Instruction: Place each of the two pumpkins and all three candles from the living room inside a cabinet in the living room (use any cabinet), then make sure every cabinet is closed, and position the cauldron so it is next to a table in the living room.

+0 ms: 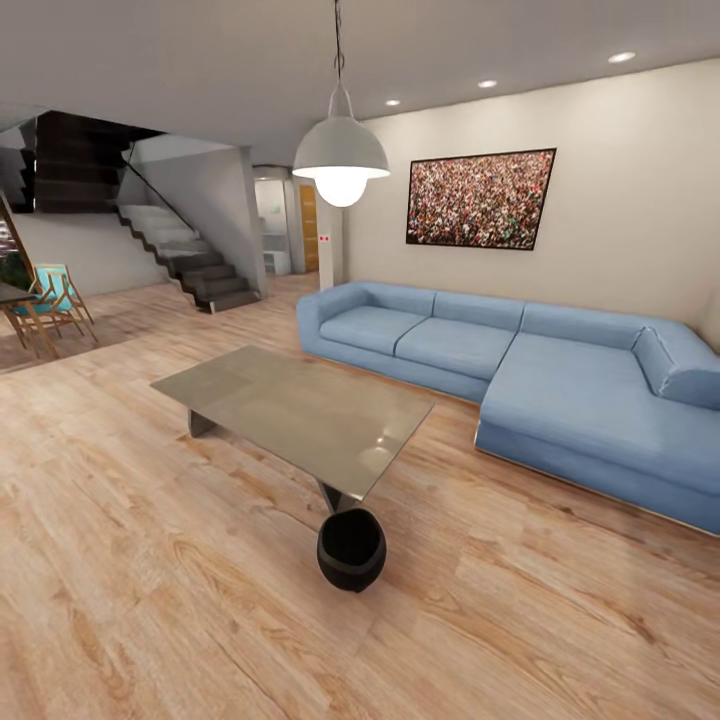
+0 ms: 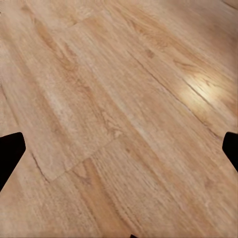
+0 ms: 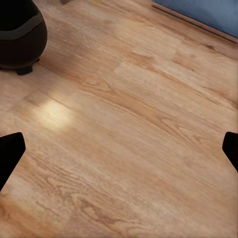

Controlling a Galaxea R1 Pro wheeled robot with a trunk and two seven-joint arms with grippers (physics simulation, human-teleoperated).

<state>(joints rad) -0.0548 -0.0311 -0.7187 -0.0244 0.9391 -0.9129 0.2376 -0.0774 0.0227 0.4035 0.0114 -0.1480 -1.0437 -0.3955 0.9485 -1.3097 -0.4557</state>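
Facing the cauldron (image 1: 352,549) beside the table (image 1: 300,405), my left gripper (image 2: 119,148) and right gripper (image 3: 119,148) spread wide over the wood floor (image 2: 119,99), grasping nothing.

The left gripper's fingertips (image 2: 10,153) are seen, as plain black pointed shapes. The right gripper's fingertips (image 3: 10,153) are likewise black and unmarked.

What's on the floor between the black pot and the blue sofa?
Nothing, just bare wooden floor between the pot and the sofa; the head view shows it.

One cauldron (image 1: 352,549), two tables (image 1: 300,408), one sofa (image 1: 540,380), one lamp (image 1: 341,160)
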